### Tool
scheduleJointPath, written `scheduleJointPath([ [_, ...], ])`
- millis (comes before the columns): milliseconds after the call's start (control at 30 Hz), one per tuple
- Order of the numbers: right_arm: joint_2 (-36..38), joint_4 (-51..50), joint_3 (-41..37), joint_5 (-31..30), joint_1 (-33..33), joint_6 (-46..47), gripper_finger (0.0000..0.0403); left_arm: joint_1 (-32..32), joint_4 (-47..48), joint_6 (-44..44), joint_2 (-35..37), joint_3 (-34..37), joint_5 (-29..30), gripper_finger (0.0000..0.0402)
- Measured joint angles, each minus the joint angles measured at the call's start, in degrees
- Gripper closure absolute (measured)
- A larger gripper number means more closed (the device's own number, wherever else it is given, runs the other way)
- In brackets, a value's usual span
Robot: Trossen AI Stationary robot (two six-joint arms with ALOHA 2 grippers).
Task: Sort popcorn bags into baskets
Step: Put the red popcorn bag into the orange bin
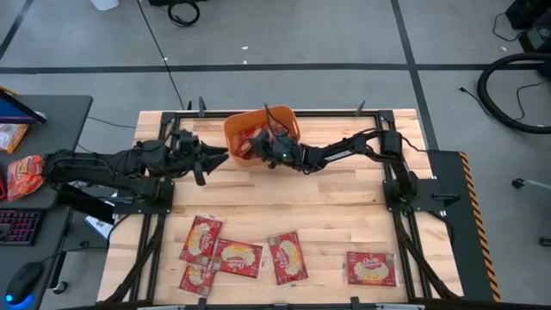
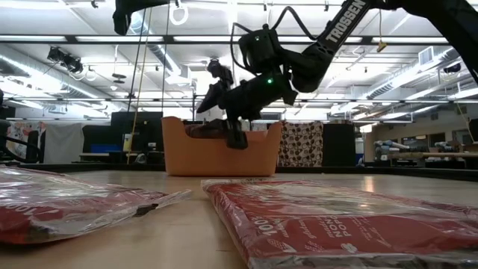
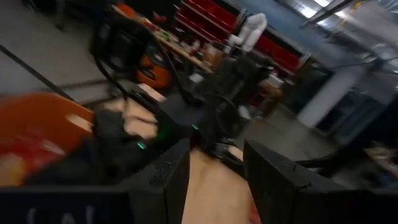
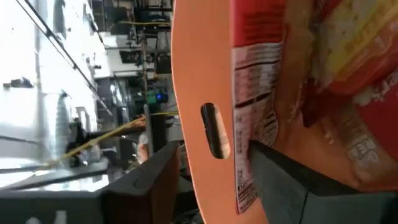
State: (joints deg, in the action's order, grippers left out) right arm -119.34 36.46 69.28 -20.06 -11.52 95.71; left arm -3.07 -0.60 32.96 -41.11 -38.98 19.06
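Observation:
The orange basket (image 1: 258,129) stands at the table's far middle with red popcorn bags (image 4: 323,62) inside. My right gripper (image 1: 258,148) is open over the bags in it, facing its left end wall, beside a bag's label side (image 4: 255,93); whether it touches, I cannot tell. My left gripper (image 1: 220,158) hovers open and level just left of the basket (image 3: 43,124), nothing between its fingers (image 3: 168,180). Several more popcorn bags (image 1: 238,257) lie flat near the front edge, one (image 1: 371,268) off to the right.
A grey side table (image 1: 52,112) left of the work table carries a crinkled orange-red snack packet (image 1: 24,176) and a keyboard (image 1: 17,226). Bare wood (image 1: 344,207) lies between the basket and the front row of bags. Black frame rails (image 1: 405,258) run along the table's sides.

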Motion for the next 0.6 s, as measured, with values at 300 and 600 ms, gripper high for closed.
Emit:
scheduleJointPath([
  [300,6.24,-14.6,0.0,-0.59,-0.01,-9.34,0.025,0.0,0.02,5.7,0.67,-0.02,-7.67,0.0246],
  [600,10.59,-17.67,0.02,3.54,-0.25,-26.38,0.0255,0.0,9.86,9.84,0.64,-0.02,-15.01,0.0246],
])
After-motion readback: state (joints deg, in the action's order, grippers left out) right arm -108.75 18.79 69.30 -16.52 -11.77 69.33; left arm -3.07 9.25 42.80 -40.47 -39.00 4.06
